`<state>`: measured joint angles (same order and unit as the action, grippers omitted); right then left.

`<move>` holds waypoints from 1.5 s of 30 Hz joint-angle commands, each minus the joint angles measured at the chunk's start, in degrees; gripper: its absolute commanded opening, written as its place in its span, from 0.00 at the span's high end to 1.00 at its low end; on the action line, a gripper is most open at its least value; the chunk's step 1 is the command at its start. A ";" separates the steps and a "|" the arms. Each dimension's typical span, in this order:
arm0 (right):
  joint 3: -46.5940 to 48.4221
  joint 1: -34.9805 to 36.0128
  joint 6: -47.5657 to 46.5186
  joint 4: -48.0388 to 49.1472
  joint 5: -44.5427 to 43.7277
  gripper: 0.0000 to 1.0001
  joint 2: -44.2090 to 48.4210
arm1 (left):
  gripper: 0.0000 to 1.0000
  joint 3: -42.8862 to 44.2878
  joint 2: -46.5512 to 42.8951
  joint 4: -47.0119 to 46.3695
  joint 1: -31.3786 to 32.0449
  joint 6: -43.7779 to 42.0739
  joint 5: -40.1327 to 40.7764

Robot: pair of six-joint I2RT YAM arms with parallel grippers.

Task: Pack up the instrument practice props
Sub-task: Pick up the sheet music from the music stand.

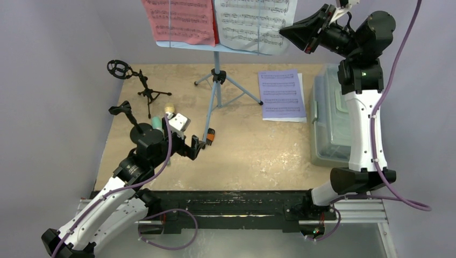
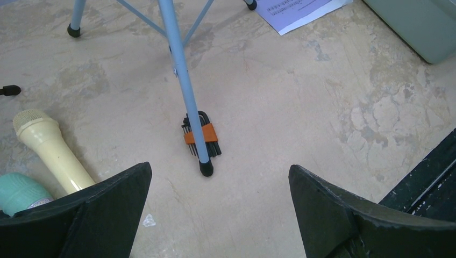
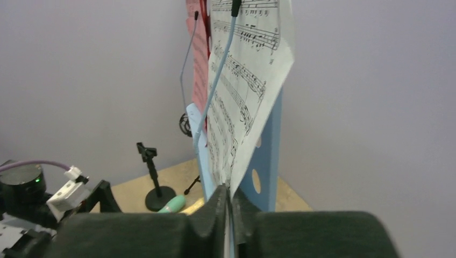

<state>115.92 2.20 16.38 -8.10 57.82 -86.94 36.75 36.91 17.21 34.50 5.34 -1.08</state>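
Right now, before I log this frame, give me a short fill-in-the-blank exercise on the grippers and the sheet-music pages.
1. Of the red page and the pale page on the light-blue stand, the right gripper is shut on the ____ one.
2. The left gripper hangs ____ above the table, holding nothing.
3. The purple page lies flat beside the grey tub, on the ____ arm's side.

Missing words: pale; open; right.

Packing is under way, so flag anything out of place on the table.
A bundle of black hex keys lies at one foot of the light-blue tripod, partly under its leg. It is a tool, not a music prop.
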 commanded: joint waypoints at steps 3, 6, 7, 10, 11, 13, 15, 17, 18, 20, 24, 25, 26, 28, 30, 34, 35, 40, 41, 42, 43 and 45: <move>0.88 0.01 2.17 0.64 -4.08 1.00 1.50 | 0.00 -0.01 -0.36 -2.36 -0.58 0.41 -0.56; 0.89 -0.36 -0.91 -2.55 -4.87 1.00 3.57 | 0.00 -0.08 -0.76 -2.51 -0.65 0.68 -0.56; 0.84 -0.66 -1.98 -3.66 -4.86 1.00 4.28 | 0.00 -0.10 -0.86 -2.57 -0.66 0.65 -0.55; 0.29 -1.99 -5.00 -6.12 -4.26 1.00 6.24 | 0.00 -0.10 -0.63 -2.63 -0.76 0.43 -0.58; -0.16 -3.40 -5.38 -6.52 -4.22 1.00 6.73 | 0.00 -0.06 -0.33 -2.56 -0.83 0.41 -0.55; -1.59 -5.54 -5.65 -6.49 -3.80 1.00 7.91 | 0.00 -0.01 -0.25 -2.46 -0.89 0.29 -0.65; -3.51 -7.36 -5.66 -5.86 -3.04 1.00 8.98 | 0.00 -0.05 -0.25 -2.36 -0.92 0.29 -0.67; -5.30 -8.66 -6.10 -5.74 -2.23 1.00 10.41 | 0.00 -0.10 -0.34 -2.36 -0.89 0.31 -0.48; -5.97 -9.10 -6.68 -6.14 -2.12 1.00 10.91 | 0.00 -0.10 -0.31 -2.36 -0.85 0.31 -0.57; -6.47 -9.64 -8.65 -7.77 -2.37 1.00 12.12 | 0.00 -0.10 -0.26 -2.36 -0.88 0.28 -0.56; -6.32 -10.46 -12.84 -11.89 -4.36 1.00 14.32 | 0.00 -0.10 -0.17 -2.36 -0.91 0.22 -0.64; -6.32 -10.56 -13.81 -12.79 -4.94 1.00 14.80 | 0.00 -0.10 -0.17 -2.35 -0.91 0.26 -0.65; -6.55 -10.75 -14.71 -13.71 -5.53 1.00 15.32 | 0.00 -0.12 -0.17 -2.36 -0.93 0.28 -0.64; -7.46 -11.04 -15.88 -14.80 -6.31 1.00 16.37 | 0.00 -0.11 -0.17 -2.34 -0.86 0.11 -0.75; -8.72 -11.41 -16.03 -15.43 -7.06 1.00 17.31 | 0.00 -0.18 -0.18 -2.36 -0.92 0.11 -0.76; -11.29 -12.56 -18.19 -16.31 -8.21 1.00 19.24 | 0.00 -0.19 -0.17 -2.27 -0.85 0.15 -0.85; -11.85 -12.87 -18.37 -16.34 -8.43 1.00 19.72 | 0.00 -0.19 -0.28 -2.27 -0.91 0.11 -0.80; -14.09 -14.37 -18.84 -16.90 -8.78 1.00 21.27 | 0.00 -0.19 -0.25 -2.40 -0.85 0.04 -0.94; -14.55 -14.66 -18.98 -16.99 -8.85 1.00 21.54 | 0.00 -0.19 -0.25 -2.30 -0.84 0.02 -0.87; -15.04 -15.02 -19.14 -17.02 -9.05 1.00 21.81 | 0.00 -0.12 -0.25 -2.27 -0.89 0.02 -0.88; -15.68 -15.33 -19.21 -16.96 -9.19 1.00 22.12 | 0.00 -0.19 -0.26 -2.27 -0.89 0.02 -0.93; -16.69 -15.95 -19.37 -16.98 -9.38 1.00 22.73 | 0.00 -0.15 -0.34 -2.26 -0.85 0.02 -0.92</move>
<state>100.84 -12.49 -1.61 -24.25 50.09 -65.76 36.73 36.80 17.21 34.06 5.34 -1.23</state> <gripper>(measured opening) 0.004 0.996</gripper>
